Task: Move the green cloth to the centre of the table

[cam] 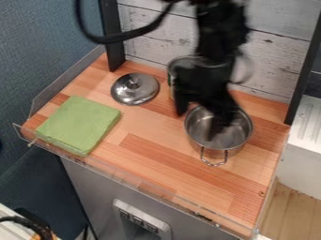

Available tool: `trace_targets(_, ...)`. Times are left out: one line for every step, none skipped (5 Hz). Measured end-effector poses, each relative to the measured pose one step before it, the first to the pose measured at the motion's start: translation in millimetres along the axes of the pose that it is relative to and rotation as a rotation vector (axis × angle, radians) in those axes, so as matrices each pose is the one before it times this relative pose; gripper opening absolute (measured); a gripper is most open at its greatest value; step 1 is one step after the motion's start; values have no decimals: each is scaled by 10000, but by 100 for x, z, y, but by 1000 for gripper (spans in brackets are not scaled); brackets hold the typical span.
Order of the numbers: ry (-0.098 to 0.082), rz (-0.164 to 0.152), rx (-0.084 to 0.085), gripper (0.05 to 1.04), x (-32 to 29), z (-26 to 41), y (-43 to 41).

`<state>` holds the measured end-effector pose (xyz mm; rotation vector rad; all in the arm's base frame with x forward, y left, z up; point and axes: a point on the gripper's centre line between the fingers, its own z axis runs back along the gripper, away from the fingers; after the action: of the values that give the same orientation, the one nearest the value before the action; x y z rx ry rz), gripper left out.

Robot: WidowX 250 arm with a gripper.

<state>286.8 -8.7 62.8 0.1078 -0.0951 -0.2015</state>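
The square green cloth [79, 124] lies near the front left corner of the wooden desk [179, 161]; the black two-finger gripper [198, 123] is open, holding nothing, by the silver metal pot [235, 136].

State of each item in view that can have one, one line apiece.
Green cloth: lying flat, near the table's left corner.
Lid: off the pot, knob up.
Pot: upright, uncovered.
Gripper: open, above the pot.
Round object behind the arm: partly hidden, cannot tell.
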Motion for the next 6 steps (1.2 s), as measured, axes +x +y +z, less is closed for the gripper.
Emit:
trace_targets(47, 150, 2, 1001, -2149, -404, 3092)
trace_targets(217, 315, -39, 1001, -2595, -1136, 4162)
trace_targets(-102, 315, 238, 1001, -1625, -404, 3517)
trace_targets(218, 435, -20, 1001, -1258, -1882, 2235)
trace_targets(136, 39, 177, 1001, 332, -1729, 1890)
trace_targets(215, 0, 109, 1001, 337, -746, 1079)
